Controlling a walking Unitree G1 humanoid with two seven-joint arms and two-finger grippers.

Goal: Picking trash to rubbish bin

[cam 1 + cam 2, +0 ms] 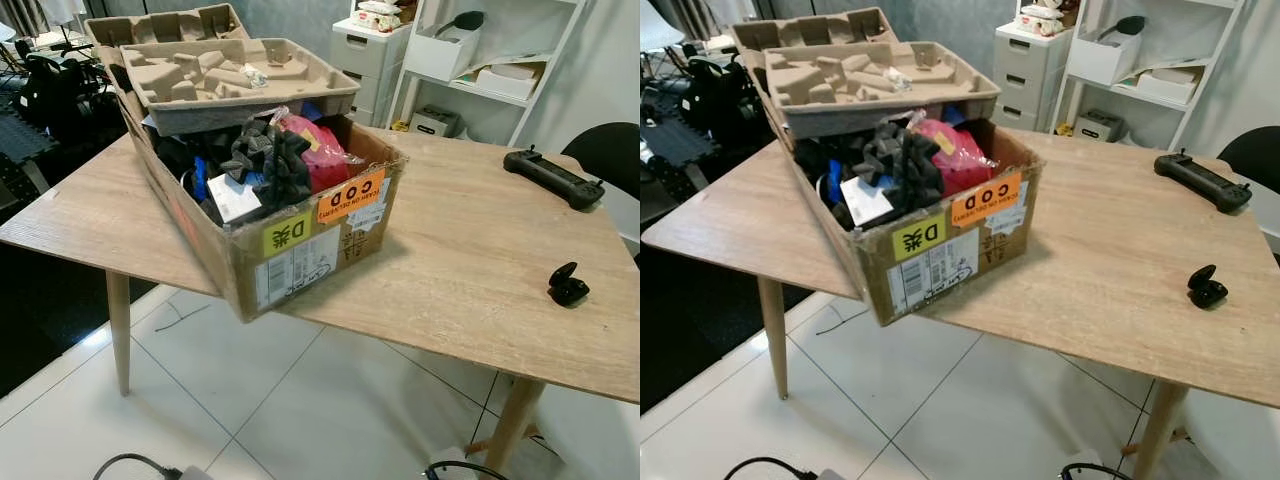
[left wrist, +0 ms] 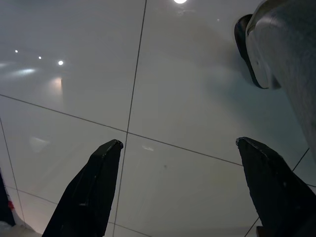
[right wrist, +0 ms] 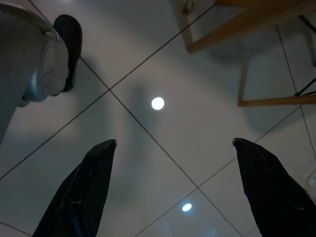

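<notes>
A brown cardboard box (image 1: 300, 250) with yellow and orange stickers stands on the wooden table (image 1: 470, 250), jutting over its front edge. It is stuffed with trash: dark grey foam (image 1: 268, 160), a red bag (image 1: 320, 155) and a white card (image 1: 232, 198). A moulded pulp tray (image 1: 225, 78) lies across its top. Both arms hang idle by the floor. In the left wrist view my left gripper (image 2: 177, 148) is open above white tiles. In the right wrist view my right gripper (image 3: 174, 145) is also open above tiles, with nothing between its fingers.
A small black case (image 1: 567, 285) and a black controller (image 1: 553, 177) lie on the table's right side. White shelves (image 1: 490, 70) and drawers (image 1: 365, 55) stand behind. A black chair (image 1: 610, 150) is at far right. Cables (image 1: 140, 465) lie on the floor. Wooden legs (image 3: 237, 29) are near my right gripper.
</notes>
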